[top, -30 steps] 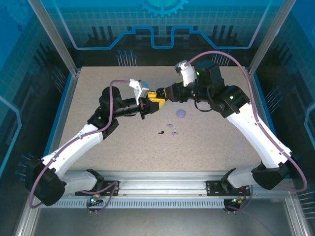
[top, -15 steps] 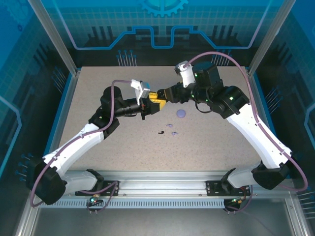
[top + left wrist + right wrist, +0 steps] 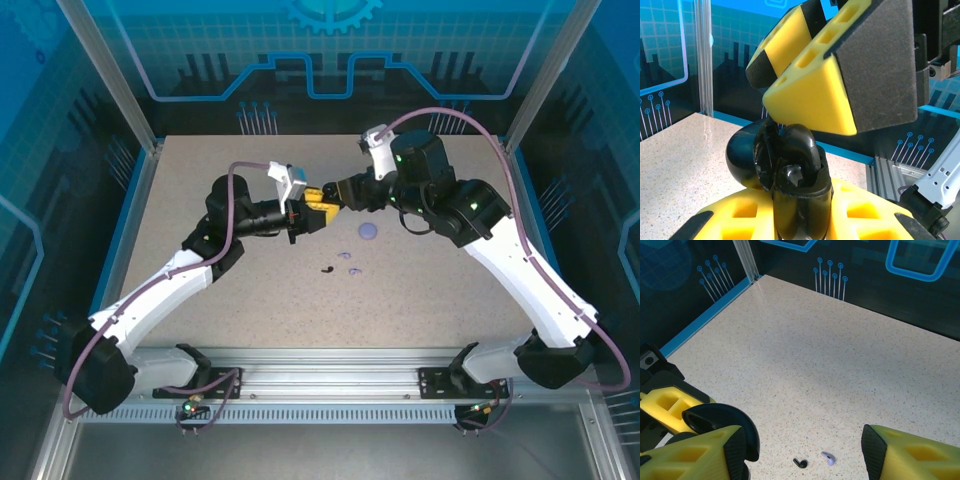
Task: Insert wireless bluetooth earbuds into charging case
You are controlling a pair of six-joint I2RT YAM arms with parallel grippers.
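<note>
Jaws of the left gripper [image 3: 800, 222] clamp the black charging case [image 3: 790, 167] upright, presented, I judge, for loading. The right gripper [image 3: 805, 442] hangs close above it with jaws apart and empty, while a black earbud [image 3: 800, 463] and a lavender earbud [image 3: 828, 457] lie on the table [image 3: 815, 340] below.

Overhead view, as I read it from my station.

- **Table** [image 3: 250, 310]: pale beige with fine grey speckle.
- **Left arm** [image 3: 150, 300] and **right arm** [image 3: 530, 280]: white links and black joints, each with a purple cable [image 3: 232, 200].
- **Left gripper** [image 3: 308, 212] and **right gripper** [image 3: 336, 194]: yellow foam fingers with black faces.
- **Black case** [image 3: 790, 170], in my left wrist view: glossy black.
- **Lavender case** [image 3: 369, 231]: plain pale violet.
- **Black earbud** [image 3: 799, 462] and **lavender earbud** [image 3: 828, 457]: single colours, no markings I can make out.
- **Walls** [image 3: 320, 80]: dark blue, patterned with cyan grid and circuit lines.
</note>
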